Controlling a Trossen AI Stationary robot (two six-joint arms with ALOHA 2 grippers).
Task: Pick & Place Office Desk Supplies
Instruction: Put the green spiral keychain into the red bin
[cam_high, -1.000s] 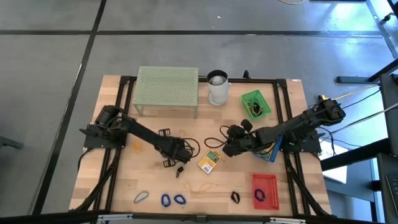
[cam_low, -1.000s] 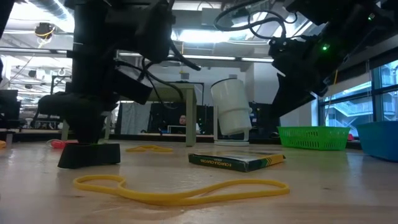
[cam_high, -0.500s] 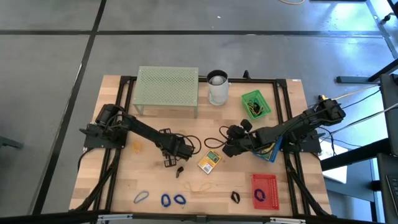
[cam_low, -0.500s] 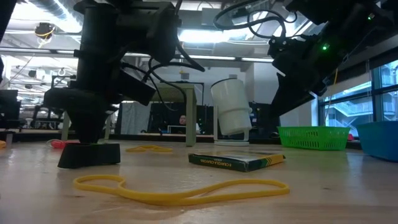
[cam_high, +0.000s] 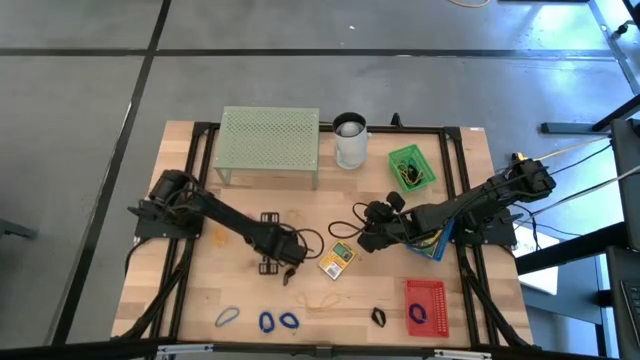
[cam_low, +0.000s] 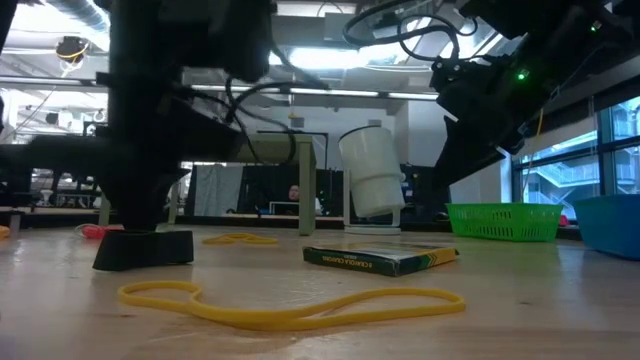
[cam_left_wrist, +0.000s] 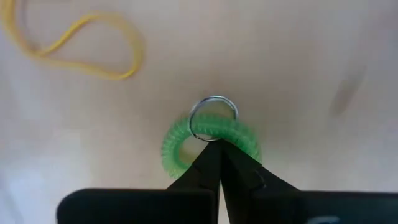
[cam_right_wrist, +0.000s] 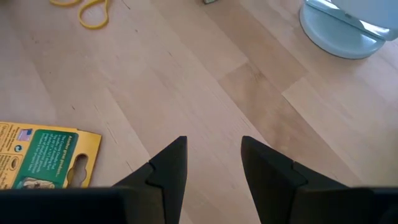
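Observation:
In the left wrist view, my left gripper (cam_left_wrist: 219, 152) is shut on a green coiled band (cam_left_wrist: 180, 140) that carries a silver ring (cam_left_wrist: 213, 115). In the high view this gripper (cam_high: 291, 254) points down at mid-table. A yellow rubber band (cam_left_wrist: 74, 43) lies on the wood near it. My right gripper (cam_right_wrist: 212, 155) hovers open over bare wood, beside the yellow card pack (cam_right_wrist: 46, 155) (cam_high: 338, 260), with nothing between its fingers. My left gripper pinches the green coiled band at the spot where the silver ring hangs on it (cam_left_wrist: 214, 134), between its two fingertips. The fingers come from above, pointing down. Whether the band is clear of the table I cannot tell.
At the far edge stand a pale green mesh stand (cam_high: 270, 140), a white cup (cam_high: 350, 140) and a green basket (cam_high: 411, 167). A blue bin (cam_high: 437, 245) and a red basket (cam_high: 425, 305) sit on the right. Blue rubber bands (cam_high: 266, 321), a tan band (cam_high: 322, 298) and a black clip (cam_high: 379, 317) lie near the front.
My left gripper has shifted a little toward the table's near edge and rolled about its own axis. My right arm has kept still.

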